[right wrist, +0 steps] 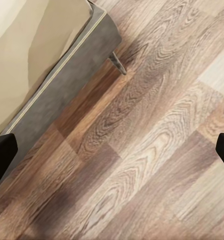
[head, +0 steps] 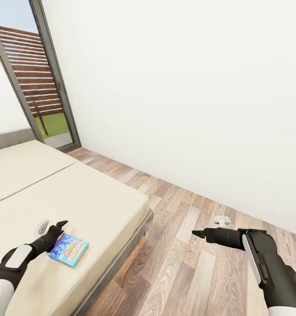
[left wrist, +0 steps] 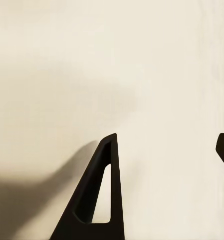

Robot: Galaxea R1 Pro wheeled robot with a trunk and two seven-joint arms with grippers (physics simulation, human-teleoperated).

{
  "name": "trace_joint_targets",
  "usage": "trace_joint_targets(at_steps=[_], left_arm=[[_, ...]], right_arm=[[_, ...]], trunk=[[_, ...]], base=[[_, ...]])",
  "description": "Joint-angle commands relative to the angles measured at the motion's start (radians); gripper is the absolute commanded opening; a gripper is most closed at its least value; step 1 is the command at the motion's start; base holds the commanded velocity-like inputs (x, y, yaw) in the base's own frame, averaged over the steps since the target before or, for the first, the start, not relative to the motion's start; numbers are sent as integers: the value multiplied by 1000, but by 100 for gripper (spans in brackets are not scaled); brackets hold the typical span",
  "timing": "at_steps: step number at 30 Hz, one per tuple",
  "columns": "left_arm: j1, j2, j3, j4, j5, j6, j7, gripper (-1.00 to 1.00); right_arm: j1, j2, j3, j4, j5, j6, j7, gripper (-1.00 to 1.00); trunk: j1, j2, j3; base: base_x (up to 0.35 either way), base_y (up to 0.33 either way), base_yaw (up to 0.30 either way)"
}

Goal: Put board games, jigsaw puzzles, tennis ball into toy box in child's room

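Bed [head: 91, 197] carries a light blue board game [head: 69, 250] just beside the left end effector [head: 55, 228], spread open and empty; right end effector [head: 200, 234] hangs open over wood floor [head: 187, 272].

The head view looks forward and down from above both arms, taking in the low bed with its plain cream-beige cover [head: 73, 193] at the left, the wood-plank floor [head: 178, 259] at the right, the bare white wall [head: 187, 87] beyond, and a tall grey-framed glass door [head: 47, 87] at the far left. The left wrist view sits very close over the cream-beige cover [left wrist: 67, 75], facing straight onto it. The right wrist view looks down from higher up on the plank floor [right wrist: 156, 150] and the dark grey bed frame edge [right wrist: 67, 85], a corner the head view shares.
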State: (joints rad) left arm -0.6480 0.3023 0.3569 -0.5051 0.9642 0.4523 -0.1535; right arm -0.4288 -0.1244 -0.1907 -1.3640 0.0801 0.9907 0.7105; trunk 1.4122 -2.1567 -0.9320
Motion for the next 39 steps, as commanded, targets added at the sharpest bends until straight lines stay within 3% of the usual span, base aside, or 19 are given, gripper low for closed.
trace_joint_targets(at_steps=[1, 5, 9, 19, 28, 35, 39], left_arm=[[0, 0, 5, 47, -22, 3, 4, 100], [9, 20, 29, 44, -20, 21, -19, 100], [19, 45, 73, 28, -15, 101, -36, 100], [50, 70, 148, -27, -18, 215, -38, 100], [66, 74, 172, -51, -19, 237, -30, 100], [69, 69, 177, -66, -15, 252, 35, 100], [65, 64, 175, -83, -13, 260, 102, 100]], right_arm=[[-1, 0, -1, -1, 9, 3, 9, 100], [-1, 0, -1, 0, 9, 3, 9, 100], [-1, 0, 0, 0, 8, 3, 9, 100], [-1, 0, 2, 0, 8, 3, 9, 100], [-1, 0, 3, 0, 8, 3, 9, 100], [-1, 0, 4, 0, 9, 3, 9, 100], [-1, 0, 5, 0, 9, 3, 9, 100]], trunk=[[0, 0, -1], [0, 0, -1], [0, 0, -1], [0, 0, -1], [0, 0, -1], [0, 0, -1], [0, 0, -1]], base=[[0, 0, 0], [0, 0, 0], [0, 0, 0], [0, 0, 0], [0, 0, 0], [0, 0, 0], [0, 0, 0]])
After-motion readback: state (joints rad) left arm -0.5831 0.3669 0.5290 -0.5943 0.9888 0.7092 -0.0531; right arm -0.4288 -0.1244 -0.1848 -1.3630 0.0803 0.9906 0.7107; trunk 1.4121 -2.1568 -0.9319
